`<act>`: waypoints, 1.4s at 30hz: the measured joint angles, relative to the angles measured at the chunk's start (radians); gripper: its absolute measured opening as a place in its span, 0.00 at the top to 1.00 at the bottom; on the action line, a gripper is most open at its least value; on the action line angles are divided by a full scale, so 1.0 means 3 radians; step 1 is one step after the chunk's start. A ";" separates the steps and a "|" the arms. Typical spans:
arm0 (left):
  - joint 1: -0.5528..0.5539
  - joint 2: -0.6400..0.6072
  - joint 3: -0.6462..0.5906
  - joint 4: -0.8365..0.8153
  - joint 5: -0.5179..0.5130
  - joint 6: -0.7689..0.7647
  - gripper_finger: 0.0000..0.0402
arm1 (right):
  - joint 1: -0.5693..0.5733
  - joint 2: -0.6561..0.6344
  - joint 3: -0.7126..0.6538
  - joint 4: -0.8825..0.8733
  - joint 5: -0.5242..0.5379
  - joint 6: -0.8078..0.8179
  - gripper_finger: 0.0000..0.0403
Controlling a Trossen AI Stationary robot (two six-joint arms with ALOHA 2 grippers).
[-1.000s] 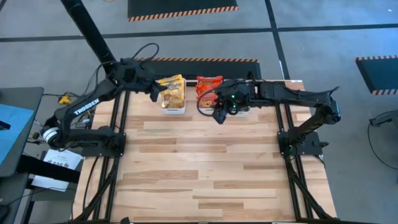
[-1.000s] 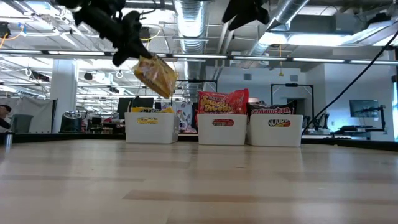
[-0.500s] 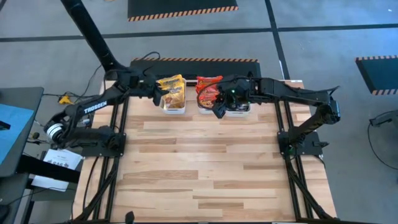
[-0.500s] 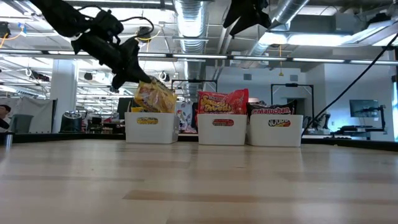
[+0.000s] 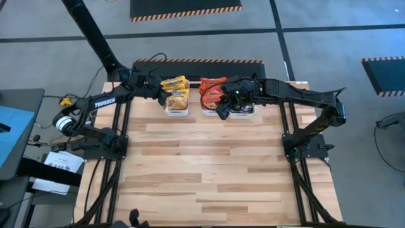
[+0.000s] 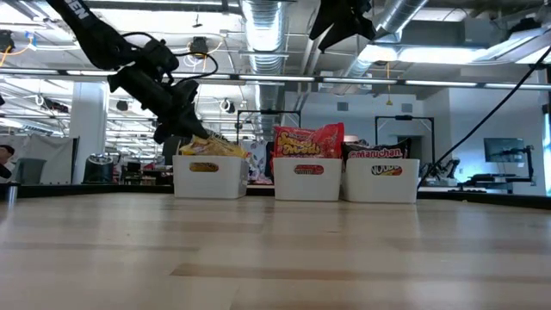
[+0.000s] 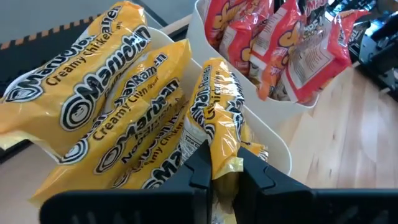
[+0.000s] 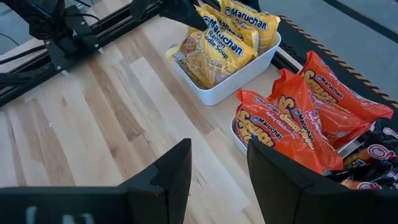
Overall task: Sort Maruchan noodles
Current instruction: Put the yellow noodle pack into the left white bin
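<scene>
At the far edge of the wooden table (image 5: 209, 171), three white bins are set in a row.

The left bin (image 6: 208, 176) is filled with yellow packets (image 5: 175, 92), several of them lying stacked and angled in it; in the left wrist view the printing "Maruchan" and "Creamy Chicken" is legible on them. The left gripper (image 7: 222, 171) is positioned low at this bin's near-left corner, seen in the high view at (image 5: 161, 95). Its fingers are closed on the edge of one yellow packet (image 7: 221, 134), which stands on edge inside the bin, between the other yellow packets and the bin wall.

The middle bin (image 6: 306, 178) is filled with red packets (image 6: 307, 140), which are stood upright and project well above its rim.

The right bin (image 6: 381, 180) is observed to hold dark packets (image 6: 380, 152) with the brand name in white lettering.

The right gripper (image 8: 217, 168) is held above the table, over the front of the middle bin, seen in the high view at (image 5: 223, 109). Its fingers are spread apart and nothing is between them. In the low view this arm is seen high above the bins.
</scene>
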 joint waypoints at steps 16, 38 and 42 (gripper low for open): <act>0.0056 -0.0004 0.0000 -0.0013 0.0238 -0.0015 0.73 | -0.0001 0.0000 -0.0001 0.0000 0.0002 0.0061 0.55; 0.0118 -0.0427 0.0286 -0.0139 0.0575 0.0065 0.74 | 0.0000 0.0001 -0.0001 -0.0015 0.0005 0.0175 0.55; -0.0094 -0.0427 0.0286 -0.0410 0.0112 0.0261 0.83 | -0.0021 0.0001 -0.0001 -0.0024 0.0006 0.0163 0.55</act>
